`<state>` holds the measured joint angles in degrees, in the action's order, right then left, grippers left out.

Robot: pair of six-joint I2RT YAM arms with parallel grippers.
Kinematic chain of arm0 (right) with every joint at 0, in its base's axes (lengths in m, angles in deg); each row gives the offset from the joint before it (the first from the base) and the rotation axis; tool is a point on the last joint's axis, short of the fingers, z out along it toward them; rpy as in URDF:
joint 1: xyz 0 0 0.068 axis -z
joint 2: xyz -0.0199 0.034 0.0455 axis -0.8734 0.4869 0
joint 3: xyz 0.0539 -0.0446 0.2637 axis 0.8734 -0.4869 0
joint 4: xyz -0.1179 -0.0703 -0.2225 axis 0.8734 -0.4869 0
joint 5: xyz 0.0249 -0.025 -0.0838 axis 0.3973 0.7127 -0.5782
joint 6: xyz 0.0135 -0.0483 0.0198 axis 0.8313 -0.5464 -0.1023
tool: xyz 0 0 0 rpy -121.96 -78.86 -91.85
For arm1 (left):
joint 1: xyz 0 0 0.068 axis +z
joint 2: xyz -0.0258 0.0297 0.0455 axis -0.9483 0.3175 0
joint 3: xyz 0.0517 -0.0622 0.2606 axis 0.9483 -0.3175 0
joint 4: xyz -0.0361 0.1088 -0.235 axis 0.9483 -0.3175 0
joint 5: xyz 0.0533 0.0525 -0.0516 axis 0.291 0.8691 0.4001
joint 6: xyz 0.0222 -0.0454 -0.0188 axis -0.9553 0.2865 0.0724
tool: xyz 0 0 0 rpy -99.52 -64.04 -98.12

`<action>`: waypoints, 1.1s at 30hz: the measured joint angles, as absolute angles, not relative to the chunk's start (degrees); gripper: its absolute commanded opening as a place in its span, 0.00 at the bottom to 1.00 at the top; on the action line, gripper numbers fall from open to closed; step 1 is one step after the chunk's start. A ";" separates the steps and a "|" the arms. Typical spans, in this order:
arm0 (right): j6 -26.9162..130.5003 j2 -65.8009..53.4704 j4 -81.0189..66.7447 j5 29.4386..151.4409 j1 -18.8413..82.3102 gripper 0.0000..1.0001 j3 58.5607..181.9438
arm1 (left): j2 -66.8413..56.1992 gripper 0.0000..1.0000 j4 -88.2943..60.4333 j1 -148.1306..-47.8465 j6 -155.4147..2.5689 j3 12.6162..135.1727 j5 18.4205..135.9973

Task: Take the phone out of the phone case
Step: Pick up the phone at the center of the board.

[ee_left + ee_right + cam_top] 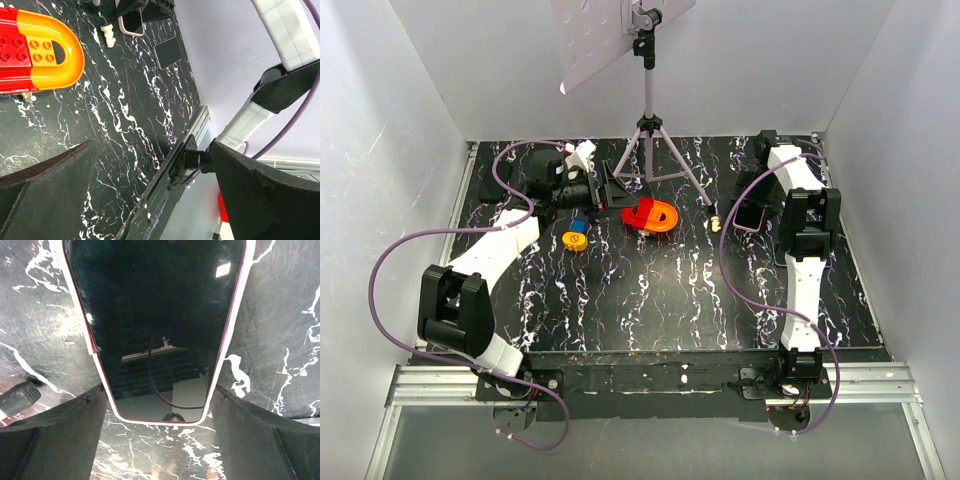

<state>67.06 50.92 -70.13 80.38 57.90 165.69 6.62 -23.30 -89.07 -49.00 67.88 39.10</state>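
**RISK: PHONE AND CASE MOVED AS ONE, NOT PARTED**

Right tool (159,390): spread wide, with one finger (60,440) set at each long side of the phone case (229,320), at its near end. Whether the rim is pressed or only flanked cannot be told. The phone (155,305) is seen seated in the case, screen up. It lies flat on the surface (280,315) and runs straight ahead of the tool. No parting is noted, so the task is judged not yet done.

Hazards, as judged:
- If the rim alone is squeezed from both sides, the phone would likely be clamped tighter, and both would be lifted together.
- The glass is glossy and the rim thin, so a slip is likely. The case could then be skated forward along the surface.
- A dark flat object (20,399) lies just outside the tool's right-hand finger and cannot be identified. It could be struck if the tool is widened or swung.

Left tool (150,200): spread fully, with nothing between the fingers, well off to the right tool's left. A red-and-orange toy (40,50) lies ahead of it. The case is not braced by this tool, so a one-sided peel would probably drag it. A reach across could be fouled by the toy or by a tripod (650,140) leg.
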 measured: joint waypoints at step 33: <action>68.75 11.16 -47.21 100.97 58.82 0.01 120.98 | 6.62 0.99 -25.25 -89.90 -50.86 67.81 42.44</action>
